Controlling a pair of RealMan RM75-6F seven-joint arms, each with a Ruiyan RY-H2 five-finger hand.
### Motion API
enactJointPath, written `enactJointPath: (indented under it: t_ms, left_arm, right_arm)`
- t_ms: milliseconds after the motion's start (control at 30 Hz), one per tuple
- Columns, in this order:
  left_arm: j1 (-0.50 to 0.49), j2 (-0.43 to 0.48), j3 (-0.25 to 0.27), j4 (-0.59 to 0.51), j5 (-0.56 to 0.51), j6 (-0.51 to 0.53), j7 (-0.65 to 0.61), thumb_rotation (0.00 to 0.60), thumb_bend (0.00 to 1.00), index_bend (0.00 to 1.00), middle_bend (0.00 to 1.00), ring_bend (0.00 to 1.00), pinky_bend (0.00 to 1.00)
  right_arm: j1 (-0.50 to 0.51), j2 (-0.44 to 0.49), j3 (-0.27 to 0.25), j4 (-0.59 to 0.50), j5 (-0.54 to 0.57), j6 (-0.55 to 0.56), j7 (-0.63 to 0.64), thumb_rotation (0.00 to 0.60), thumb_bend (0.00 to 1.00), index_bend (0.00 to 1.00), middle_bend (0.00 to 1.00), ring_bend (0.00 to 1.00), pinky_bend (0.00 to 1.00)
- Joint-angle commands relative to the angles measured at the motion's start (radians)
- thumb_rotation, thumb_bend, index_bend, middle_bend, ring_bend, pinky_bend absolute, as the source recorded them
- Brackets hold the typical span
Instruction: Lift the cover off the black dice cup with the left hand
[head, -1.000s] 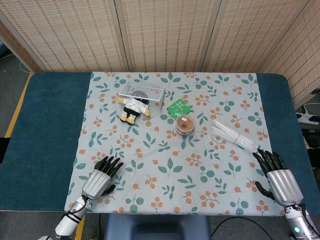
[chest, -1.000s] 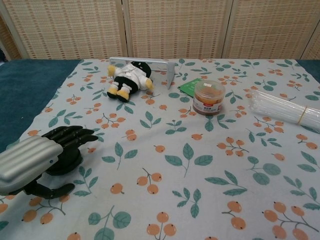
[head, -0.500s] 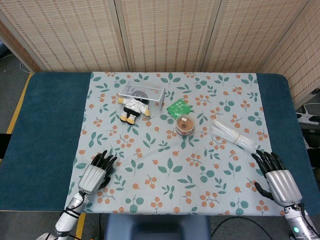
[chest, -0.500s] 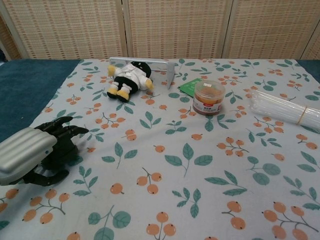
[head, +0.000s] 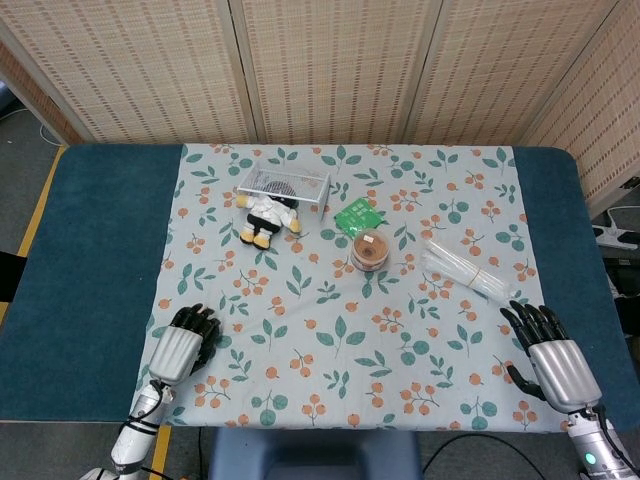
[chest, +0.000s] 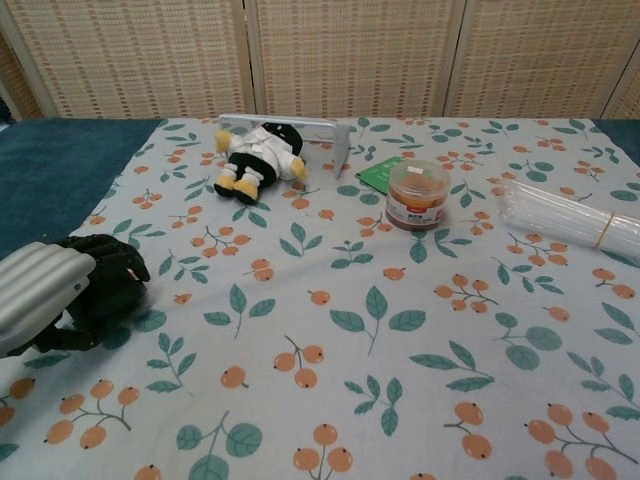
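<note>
Two views, and neither shows the black dice cup or its cover plainly. If it is anywhere, it is hidden under the left hand at the cloth's front-left corner. That hand has shifted slightly to the left, its spread fingers now curled in. Whether they hold anything I cannot tell, so the lift looks unproven. The right hand lies empty, fingers apart, by the front-right corner.

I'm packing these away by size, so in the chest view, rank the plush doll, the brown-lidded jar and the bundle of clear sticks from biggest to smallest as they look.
1. bundle of clear sticks, longest, though the frame's right edge cuts it off.
2. plush doll.
3. brown-lidded jar.
The doll and jar lie at slightly different depths, so that gap is unsure.
</note>
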Motion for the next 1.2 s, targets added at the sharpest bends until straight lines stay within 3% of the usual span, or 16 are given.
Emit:
enactJointPath:
  t_ms: [33, 200, 300, 400, 500, 567, 633, 700, 833, 1000, 1100, 1200]
  left_arm:
    - [-0.001, 0.003, -0.022, 0.000, 0.004, 0.048, -0.063, 0.600, 0.84, 0.40, 0.49, 0.51, 0.63]
    - [-0.031, 0.045, -0.093, -0.070, 0.002, 0.119, -0.209, 0.600, 0.86, 0.41, 0.49, 0.52, 0.64]
    - [-0.048, 0.086, -0.171, -0.177, -0.057, 0.120, -0.408, 0.600, 0.86, 0.41, 0.49, 0.52, 0.64]
    - [-0.052, 0.148, -0.232, -0.328, -0.166, 0.028, -0.635, 0.600, 0.86, 0.41, 0.50, 0.52, 0.65]
    - [-0.047, 0.289, -0.313, -0.589, -0.356, -0.192, -0.969, 0.600, 0.85, 0.41, 0.50, 0.52, 0.65]
    - [-0.044, 0.409, -0.390, -0.730, -0.499, -0.392, -1.238, 0.600, 0.85, 0.41, 0.50, 0.52, 0.64]
    - [-0.044, 0.527, -0.485, -0.798, -0.642, -0.656, -1.527, 0.600, 0.84, 0.40, 0.49, 0.51, 0.63]
    - [-0.036, 0.589, -0.581, -0.776, -0.712, -0.887, -1.742, 0.600, 0.83, 0.39, 0.47, 0.49, 0.61]
    - [-0.004, 0.555, -0.671, -0.691, -0.683, -1.048, -1.842, 0.600, 0.82, 0.38, 0.46, 0.48, 0.61]
    - [0.008, 0.492, -0.703, -0.615, -0.651, -1.133, -1.801, 0.600, 0.81, 0.37, 0.46, 0.48, 0.61]
    - [0.030, 0.470, -0.705, -0.639, -0.583, -1.071, -1.703, 0.600, 0.81, 0.37, 0.46, 0.48, 0.60]
    - [0.050, 0.452, -0.670, -0.685, -0.466, -0.966, -1.576, 0.600, 0.80, 0.37, 0.45, 0.48, 0.61]
  right_arm:
    - [0.000, 0.001, -0.001, -0.001, -0.001, -0.001, 0.001, 0.600, 0.25, 0.00, 0.00, 0.00, 0.00]
    - [0.001, 0.001, -0.001, -0.002, 0.001, -0.001, 0.003, 0.600, 0.25, 0.00, 0.00, 0.00, 0.00]
    - [0.000, 0.002, -0.001, -0.002, -0.001, 0.002, 0.003, 0.600, 0.25, 0.00, 0.00, 0.00, 0.00]
    - [-0.001, 0.002, -0.002, -0.003, -0.001, 0.002, 0.002, 0.600, 0.25, 0.00, 0.00, 0.00, 0.00]
    - [0.000, 0.000, -0.002, -0.003, 0.001, 0.000, -0.002, 0.600, 0.25, 0.00, 0.00, 0.00, 0.00]
    - [0.001, -0.001, -0.001, -0.003, 0.001, -0.001, -0.003, 0.600, 0.25, 0.00, 0.00, 0.00, 0.00]
    - [0.001, -0.001, -0.002, -0.003, 0.001, -0.001, -0.004, 0.600, 0.25, 0.00, 0.00, 0.00, 0.00]
    - [0.001, -0.001, -0.002, -0.003, 0.001, -0.001, -0.003, 0.600, 0.25, 0.00, 0.00, 0.00, 0.00]
    - [0.002, 0.000, -0.003, -0.003, -0.001, -0.004, -0.002, 0.600, 0.25, 0.00, 0.00, 0.00, 0.00]
    - [-0.001, 0.006, -0.007, -0.004, -0.012, 0.006, 0.009, 0.600, 0.25, 0.00, 0.00, 0.00, 0.00]
    - [-0.002, 0.010, -0.007, -0.004, -0.015, 0.011, 0.018, 0.600, 0.25, 0.00, 0.00, 0.00, 0.00]
    - [-0.002, 0.011, -0.008, -0.003, -0.018, 0.012, 0.020, 0.600, 0.25, 0.00, 0.00, 0.00, 0.00]
